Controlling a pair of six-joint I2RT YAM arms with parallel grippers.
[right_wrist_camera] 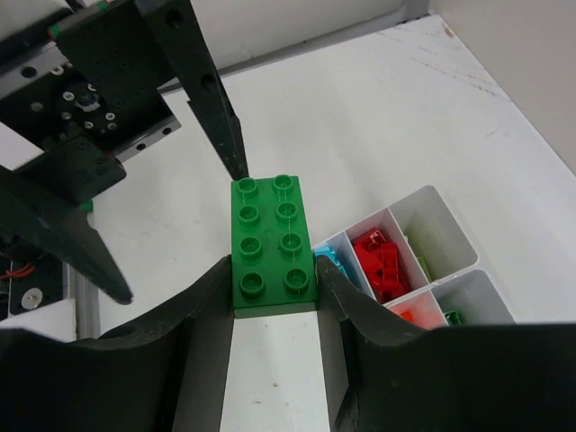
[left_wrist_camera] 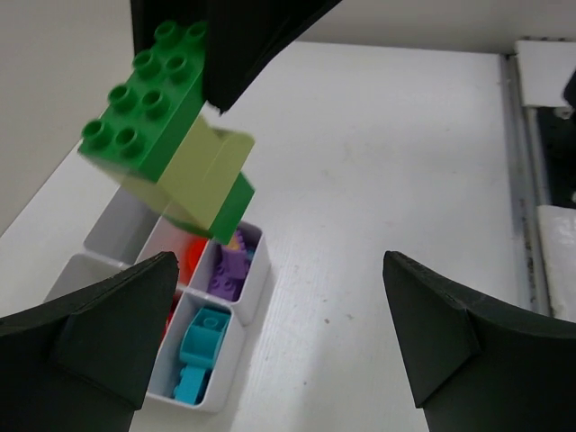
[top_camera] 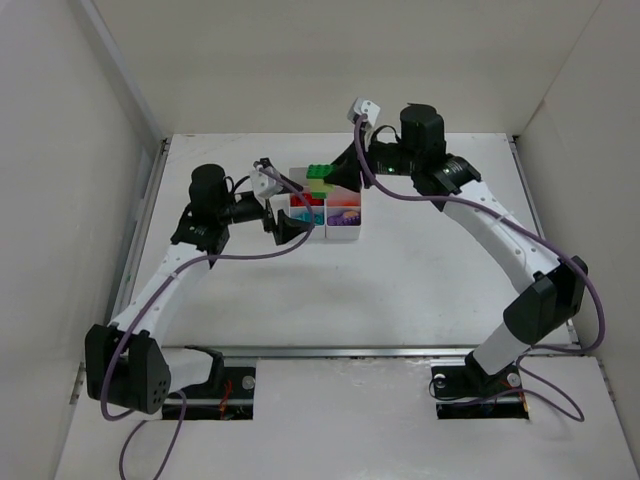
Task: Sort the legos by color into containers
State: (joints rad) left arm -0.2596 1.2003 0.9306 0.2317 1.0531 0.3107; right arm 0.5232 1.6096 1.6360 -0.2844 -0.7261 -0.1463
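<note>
The white six-compartment organiser box (top_camera: 346, 237) sits mid-table and holds red (right_wrist_camera: 378, 261), teal (left_wrist_camera: 202, 350), purple (left_wrist_camera: 229, 267) and orange (right_wrist_camera: 408, 315) bricks in separate compartments. My right gripper (right_wrist_camera: 273, 274) is shut on a large green brick (right_wrist_camera: 273, 241) and holds it above the box's far side (top_camera: 320, 171). In the left wrist view this green brick (left_wrist_camera: 144, 99) has a yellow-green piece (left_wrist_camera: 202, 171) and a second green piece stuck beneath it. My left gripper (left_wrist_camera: 279, 346) is open and empty, just left of the box (top_camera: 290, 226).
White enclosure walls stand to the left, right and back of the table. A metal rail (top_camera: 380, 351) runs along the near edge by the arm bases. The left gripper's fingers (right_wrist_camera: 211, 90) hang close in front of the held brick.
</note>
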